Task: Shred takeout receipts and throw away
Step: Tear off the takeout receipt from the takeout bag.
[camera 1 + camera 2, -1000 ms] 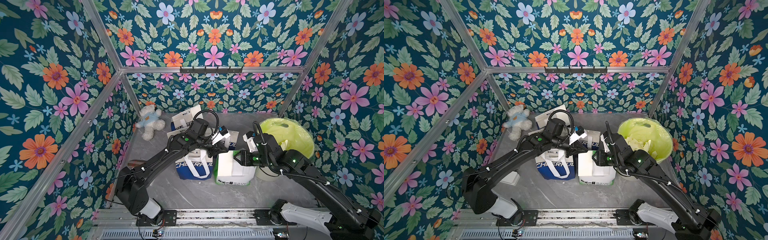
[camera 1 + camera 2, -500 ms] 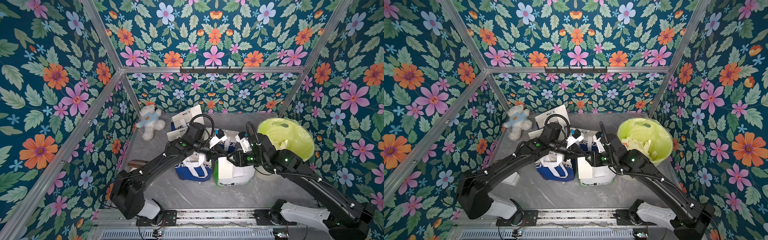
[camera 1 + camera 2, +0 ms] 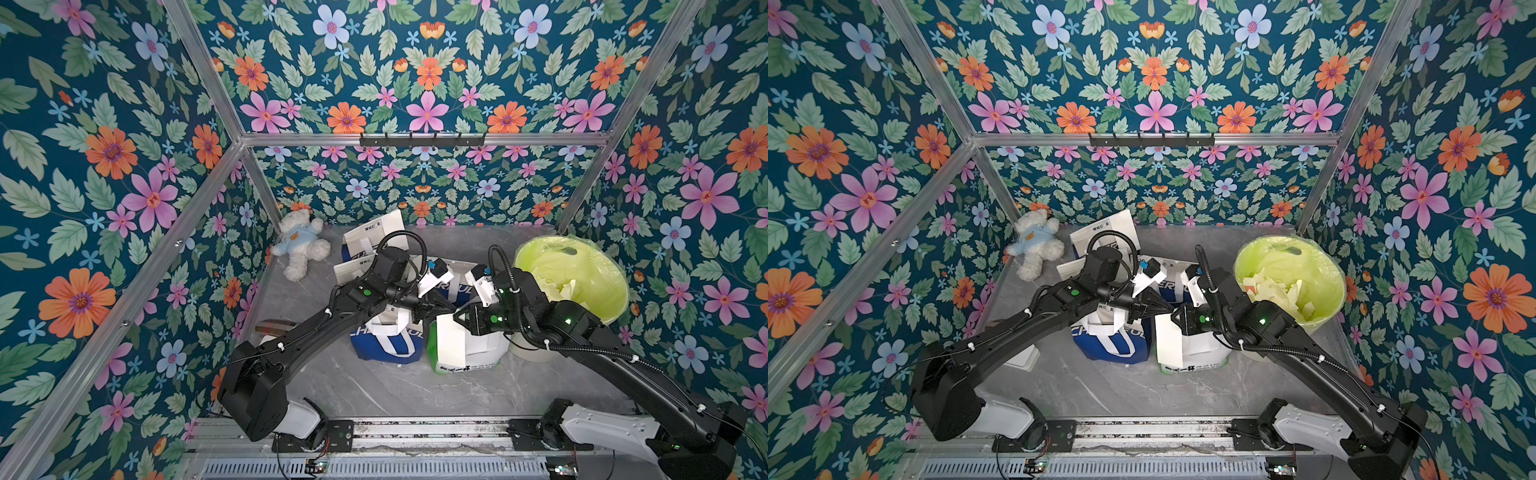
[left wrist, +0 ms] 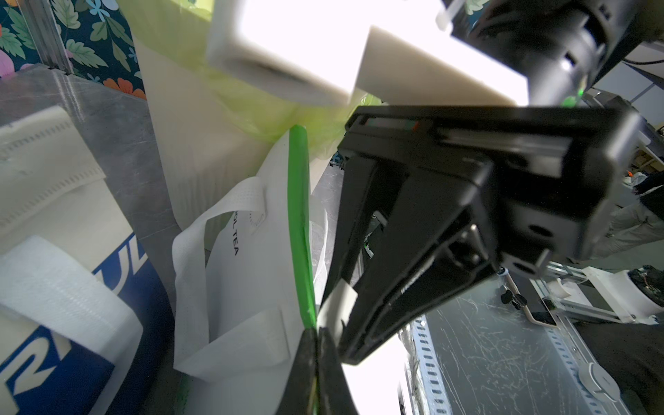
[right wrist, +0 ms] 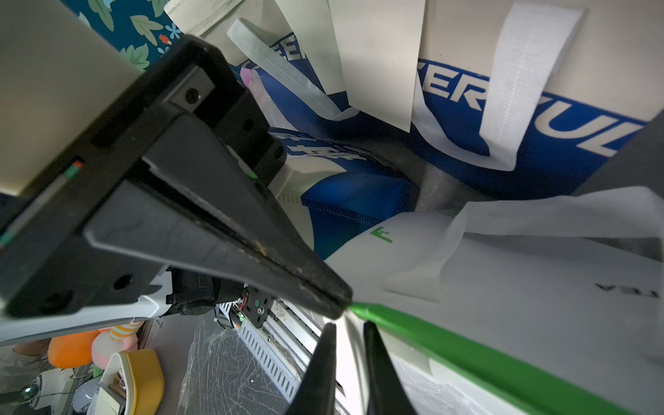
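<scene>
Grey tabletop | receipt between jaws of right tool | left tool closed beside

Left hand and right hand keep their height, tip to tip; right jaws narrower.

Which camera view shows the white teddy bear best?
The top views are best. In both top views the teddy bear lies whole and uncovered in the far corner, on the robot's left. Neither wrist view shows it at all.
</scene>
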`<state>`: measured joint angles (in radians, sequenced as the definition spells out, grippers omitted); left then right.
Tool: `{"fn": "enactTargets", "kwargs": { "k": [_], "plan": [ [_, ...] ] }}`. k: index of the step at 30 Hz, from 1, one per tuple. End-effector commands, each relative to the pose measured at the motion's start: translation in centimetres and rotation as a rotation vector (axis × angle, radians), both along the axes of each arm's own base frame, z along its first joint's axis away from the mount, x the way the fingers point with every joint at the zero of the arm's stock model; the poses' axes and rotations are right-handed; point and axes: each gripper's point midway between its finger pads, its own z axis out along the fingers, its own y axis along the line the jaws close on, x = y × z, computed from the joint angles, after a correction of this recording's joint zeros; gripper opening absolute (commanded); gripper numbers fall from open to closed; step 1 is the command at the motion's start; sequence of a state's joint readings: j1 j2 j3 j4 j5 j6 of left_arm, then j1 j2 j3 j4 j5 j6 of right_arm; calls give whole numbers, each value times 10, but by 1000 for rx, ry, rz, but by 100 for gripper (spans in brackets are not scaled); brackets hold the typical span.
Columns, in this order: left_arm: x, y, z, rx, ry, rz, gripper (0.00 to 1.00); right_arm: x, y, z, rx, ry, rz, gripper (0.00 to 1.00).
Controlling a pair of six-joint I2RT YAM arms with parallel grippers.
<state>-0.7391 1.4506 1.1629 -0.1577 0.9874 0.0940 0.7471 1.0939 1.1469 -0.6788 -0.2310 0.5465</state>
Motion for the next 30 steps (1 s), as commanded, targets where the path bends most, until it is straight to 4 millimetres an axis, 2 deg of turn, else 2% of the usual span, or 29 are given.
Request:
{"fn": "enactTargets", "kwargs": {
  "k": [1, 8, 16, 19, 20, 23, 24, 25, 26, 30],
  "plan": [
    [-3, 2, -8, 28, 38, -2, 0, 4, 6, 4, 18, -20, 8, 17],
    [-1, 2, -9, 33, 34, 12, 0, 7, 6, -4, -6, -7, 4, 25],
    [-1, 0, -5, 20, 46, 11, 0, 14, 9, -7, -22, -12, -8, 24],
    [-1, 1, -6, 22, 45, 14, 2, 17, 10, -6, -12, -17, -18, 20],
    [-1, 1, -5, 21, 42, 16, 7, 18, 10, -6, -11, -22, -25, 18],
    [5, 2, 0, 20, 7, 58, 43, 22, 3, -7, -30, -33, -64, 2],
    [7, 4, 3, 13, -13, 74, 64, 22, 1, -7, -40, -33, -74, 0],
    [9, 7, 9, -1, -51, 102, 96, 22, -2, -7, -52, -33, -83, 0],
    [13, 11, 15, -14, -102, 141, 99, 21, -3, -6, -58, -31, -85, 0],
    [29, 42, 39, -66, -301, 361, 99, 16, -4, -1, -60, -28, -62, 0]
  ]
}}
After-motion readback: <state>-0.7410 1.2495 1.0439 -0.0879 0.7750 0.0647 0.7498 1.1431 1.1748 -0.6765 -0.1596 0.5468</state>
